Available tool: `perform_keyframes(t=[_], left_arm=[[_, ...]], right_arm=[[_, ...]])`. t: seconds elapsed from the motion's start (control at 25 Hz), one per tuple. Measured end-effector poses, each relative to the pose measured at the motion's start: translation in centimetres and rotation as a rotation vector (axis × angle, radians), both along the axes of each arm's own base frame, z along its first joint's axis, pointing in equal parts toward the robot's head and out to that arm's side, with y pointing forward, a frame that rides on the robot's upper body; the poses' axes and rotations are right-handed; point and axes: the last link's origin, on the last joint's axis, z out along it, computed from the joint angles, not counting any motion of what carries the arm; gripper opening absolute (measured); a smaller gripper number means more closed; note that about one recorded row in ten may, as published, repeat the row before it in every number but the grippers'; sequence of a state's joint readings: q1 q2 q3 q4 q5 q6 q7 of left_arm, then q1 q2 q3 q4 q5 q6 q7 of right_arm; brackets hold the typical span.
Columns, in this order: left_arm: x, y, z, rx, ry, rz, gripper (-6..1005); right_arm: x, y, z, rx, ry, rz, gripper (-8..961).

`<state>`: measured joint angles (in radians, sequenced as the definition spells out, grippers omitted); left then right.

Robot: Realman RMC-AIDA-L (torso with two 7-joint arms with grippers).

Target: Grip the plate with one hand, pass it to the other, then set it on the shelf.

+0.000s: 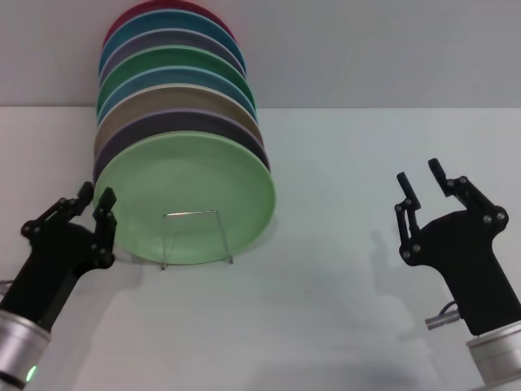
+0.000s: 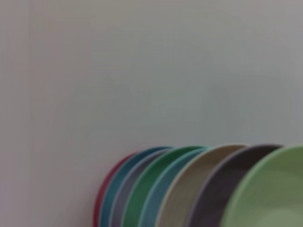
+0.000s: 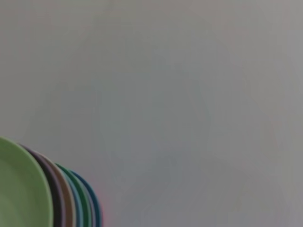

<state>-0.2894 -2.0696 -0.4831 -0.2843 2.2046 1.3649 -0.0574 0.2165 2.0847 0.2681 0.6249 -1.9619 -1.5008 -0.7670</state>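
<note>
The light mint-green plate (image 1: 187, 199) stands on edge at the front of the wire shelf (image 1: 195, 238), whose rectangular loop crosses its lower face. It also shows in the left wrist view (image 2: 267, 194) and the right wrist view (image 3: 21, 189). My left gripper (image 1: 96, 199) is open, just left of the plate's left rim, apart from it. My right gripper (image 1: 423, 186) is open and empty, far to the right above the table.
Behind the mint plate several more plates stand in the rack: dark purple (image 1: 175, 122), tan, blue, darker green (image 1: 175, 61), lavender, teal and red (image 1: 163, 8). The white table (image 1: 342, 309) runs to a pale wall behind.
</note>
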Motion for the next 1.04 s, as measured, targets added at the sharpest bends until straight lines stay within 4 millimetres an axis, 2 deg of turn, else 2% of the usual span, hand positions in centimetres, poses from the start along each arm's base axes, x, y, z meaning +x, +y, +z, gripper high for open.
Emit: perform_keyframes(t=[0.12, 0.16, 0.28, 0.48, 0.72, 0.92, 1.04], left_arm=[[-0.2, -0.7, 0.4, 0.021, -0.012, -0.001, 241], [-0.6, -1.6, 0.8, 0.047, -0.024, -0.004, 277], [-0.7, -2.7, 1.2, 0.074, -0.035, -0.016, 384], [-0.6, -4.0, 1.8, 0.114, -0.070, -0.032, 497], [-0.9, -3.2, 2.6, 0.120, -0.127, -0.027, 632], [-1.5, -1.5, 3.8, 0.184, -0.157, 0.036, 833], [-1.8, -1.0, 4.4, 0.226, -0.172, 0.068, 842]], right_arm=[[0.2, 0.6, 0.2, 0.011, -0.002, -0.014, 295], [0.3, 0.9, 0.3, 0.015, -0.002, -0.024, 295], [0.8, 2.0, 0.6, 0.028, 0.016, -0.068, 295], [2.1, 3.6, 1.8, 0.055, 0.080, -0.129, 296], [4.7, 5.2, 4.2, 0.046, 0.260, -0.161, 332], [6.7, 6.6, 6.0, -0.026, 0.421, -0.154, 376], [7.4, 7.1, 6.8, -0.020, 0.444, -0.165, 403]])
